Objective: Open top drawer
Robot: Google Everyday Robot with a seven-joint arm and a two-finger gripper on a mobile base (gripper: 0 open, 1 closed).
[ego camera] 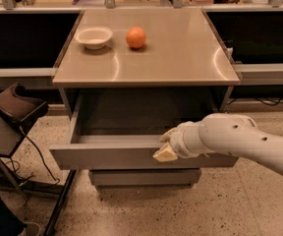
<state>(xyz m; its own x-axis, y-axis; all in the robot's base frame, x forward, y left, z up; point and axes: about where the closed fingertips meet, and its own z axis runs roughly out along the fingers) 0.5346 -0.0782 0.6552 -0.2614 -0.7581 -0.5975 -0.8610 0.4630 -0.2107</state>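
The top drawer (107, 156) of the grey cabinet is pulled out toward me, its plain grey interior showing under the tabletop. Its flat front faces me below the table. My gripper (166, 146) comes in from the right on a white arm and sits at the drawer's upper front edge, right of centre, with one pale fingertip (164, 155) over the front face. A narrower drawer front (144, 177) shows below it, closed.
A white bowl (94, 36) and an orange (135, 37) sit on the tabletop (181, 53). A dark chair or stand (11, 112) with cables is at the left. Dark counters flank the cabinet. Speckled floor lies in front.
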